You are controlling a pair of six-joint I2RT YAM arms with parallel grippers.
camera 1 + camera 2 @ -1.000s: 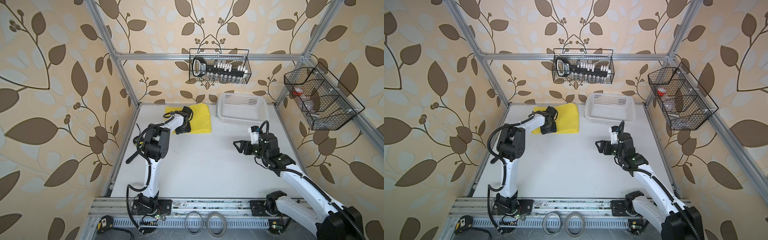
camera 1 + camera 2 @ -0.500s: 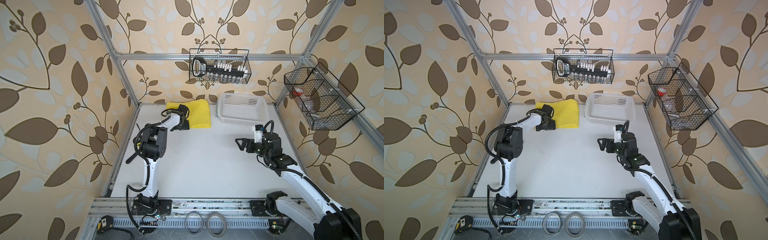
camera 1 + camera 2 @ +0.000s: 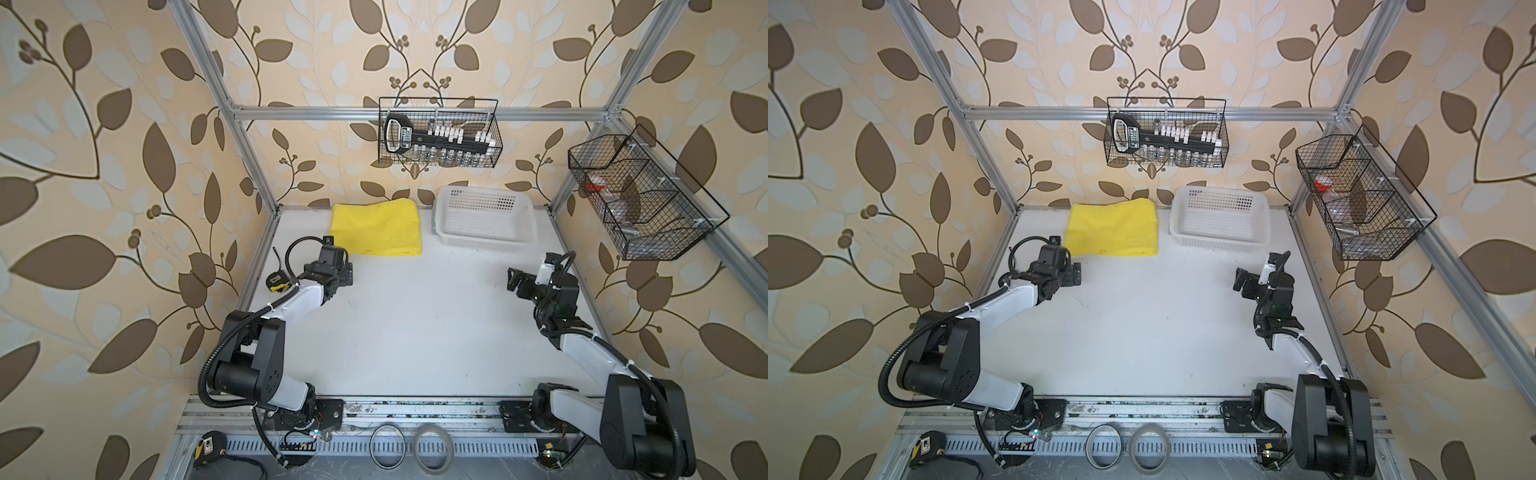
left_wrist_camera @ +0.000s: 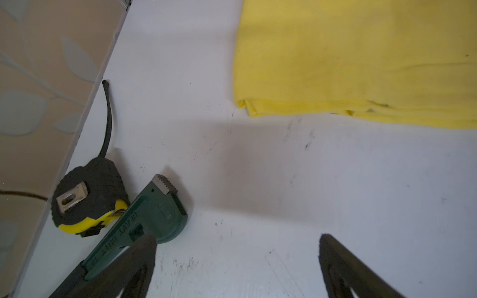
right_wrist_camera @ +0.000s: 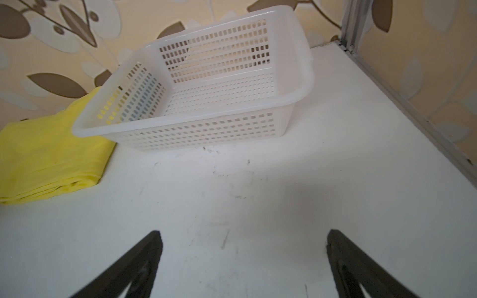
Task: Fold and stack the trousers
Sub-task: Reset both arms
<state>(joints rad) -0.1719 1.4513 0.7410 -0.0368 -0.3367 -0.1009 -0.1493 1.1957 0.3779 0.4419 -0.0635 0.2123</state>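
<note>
The yellow trousers (image 3: 376, 226) (image 3: 1113, 228) lie folded in a flat rectangle at the back left of the white table, next to the white basket (image 3: 484, 246). My left gripper (image 3: 345, 272) (image 3: 1076, 274) hovers just in front of their near left corner, open and empty. In the left wrist view the folded edge of the trousers (image 4: 361, 64) lies beyond the spread fingers of that gripper (image 4: 237, 240). My right gripper (image 3: 513, 278) (image 5: 244, 237) is open and empty over bare table on the right side, facing the basket (image 5: 180, 121) and the trousers (image 5: 46, 154).
A black and yellow tape measure (image 4: 85, 201) (image 3: 277, 282) and a green pipe wrench (image 4: 154, 214) lie by the left wall, close to my left gripper. Black wire baskets hang on the back wall (image 3: 440, 137) and the right wall (image 3: 640, 199).
My left gripper has let go of the trousers, opened and drawn back toward the front. The right gripper has opened fully and shifted a little to the right.
</note>
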